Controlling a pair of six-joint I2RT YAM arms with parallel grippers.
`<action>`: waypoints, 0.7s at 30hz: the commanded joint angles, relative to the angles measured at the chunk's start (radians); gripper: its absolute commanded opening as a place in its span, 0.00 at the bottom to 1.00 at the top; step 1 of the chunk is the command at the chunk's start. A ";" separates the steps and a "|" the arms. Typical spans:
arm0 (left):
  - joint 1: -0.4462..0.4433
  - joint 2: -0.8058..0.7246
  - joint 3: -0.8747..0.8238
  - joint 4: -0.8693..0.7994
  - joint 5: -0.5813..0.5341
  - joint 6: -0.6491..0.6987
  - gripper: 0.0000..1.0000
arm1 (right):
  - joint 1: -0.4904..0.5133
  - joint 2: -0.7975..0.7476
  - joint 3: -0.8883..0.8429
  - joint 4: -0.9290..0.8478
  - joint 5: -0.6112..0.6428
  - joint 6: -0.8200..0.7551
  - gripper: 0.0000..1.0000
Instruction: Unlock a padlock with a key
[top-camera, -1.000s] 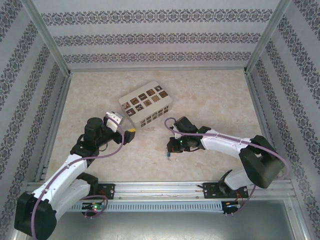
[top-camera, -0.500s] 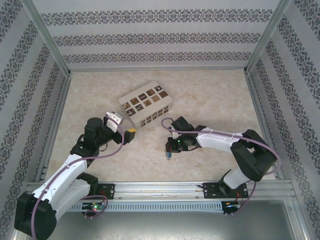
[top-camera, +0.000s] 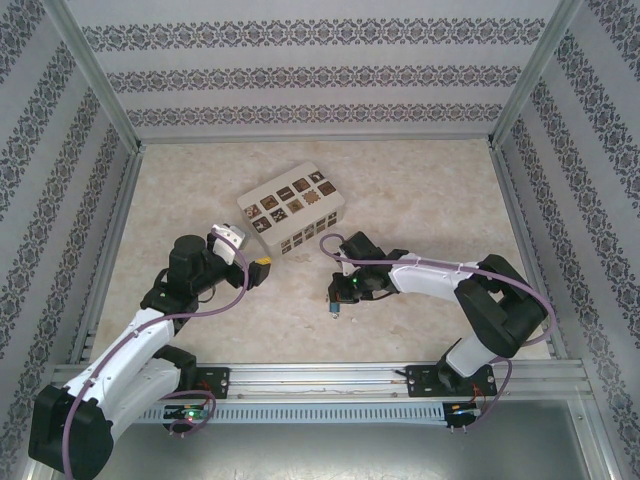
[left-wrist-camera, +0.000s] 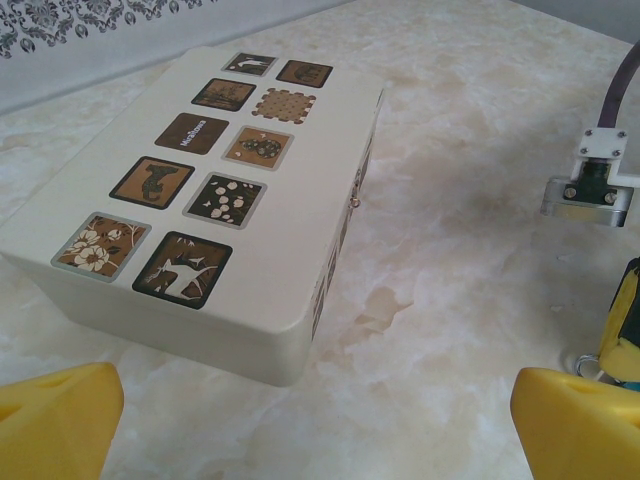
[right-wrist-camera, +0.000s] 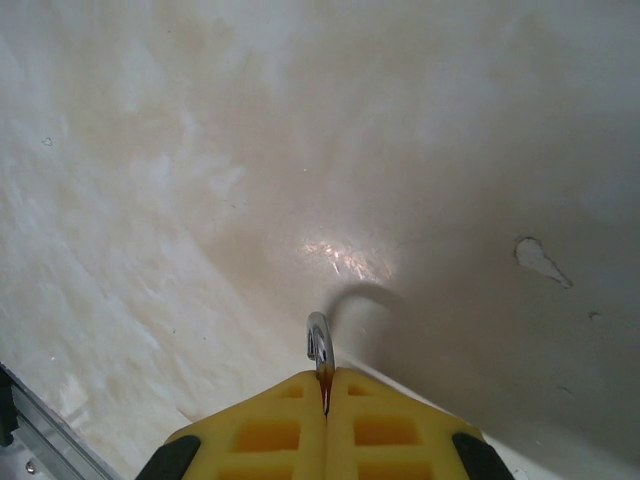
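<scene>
from above, the left gripper (top-camera: 250, 258) sits just beside the box's (top-camera: 292, 208) near corner, jaws spread wide and holding nothing. its wrist view adds the box's patterned lid and a bare strip of table (left-wrist-camera: 450, 250) between the box and the right arm. the right gripper (top-camera: 336, 300) is mid-table, clenched on the padlock (top-camera: 336, 311), a blue speck from above. the right wrist view shows its shackle (right-wrist-camera: 319, 345) poking out past the closed fingers (right-wrist-camera: 390, 430); i cannot tell whether it touches the table. open table lies all round, the walls (top-camera: 560, 200) well apart.
</scene>
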 joint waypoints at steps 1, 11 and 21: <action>0.006 -0.011 -0.005 0.003 -0.001 0.029 0.99 | 0.011 0.015 0.011 -0.006 0.004 0.003 0.05; 0.006 -0.011 -0.003 0.001 0.000 0.032 0.99 | 0.009 -0.023 0.010 -0.005 0.038 0.002 0.18; 0.006 -0.007 -0.003 -0.004 0.004 0.041 0.99 | -0.005 -0.087 -0.017 -0.011 0.066 -0.004 0.27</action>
